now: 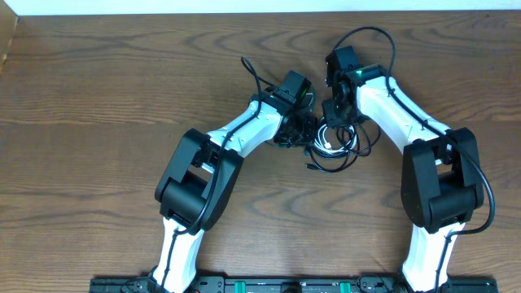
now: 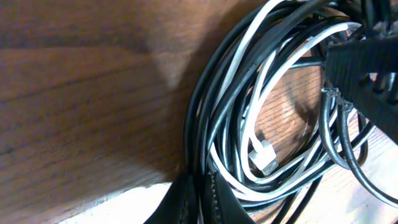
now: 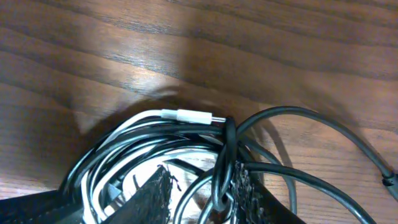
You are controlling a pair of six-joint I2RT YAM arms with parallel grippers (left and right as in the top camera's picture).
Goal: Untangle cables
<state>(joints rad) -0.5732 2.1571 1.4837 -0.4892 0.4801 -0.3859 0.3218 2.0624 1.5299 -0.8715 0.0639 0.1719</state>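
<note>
You're early in the separating step: your left pincer point(image 2: 200, 190) is clamped on the edge of the cables point(image 2: 273, 118) coiled just ahead. Your right pincer point(image 3: 200, 183), fingers apart, straddles a black loop point(image 3: 222, 152). Close it, then pull outward.

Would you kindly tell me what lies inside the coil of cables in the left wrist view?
Bare wooden table and the white cable's plug lie inside the cables' loop. A dark gripper finger covers its upper right, so that stretch is hidden.

From overhead we look straight down on the table point(image 1: 98, 98); both wrist views sit close above the same cables point(image 2: 211, 124).
</note>
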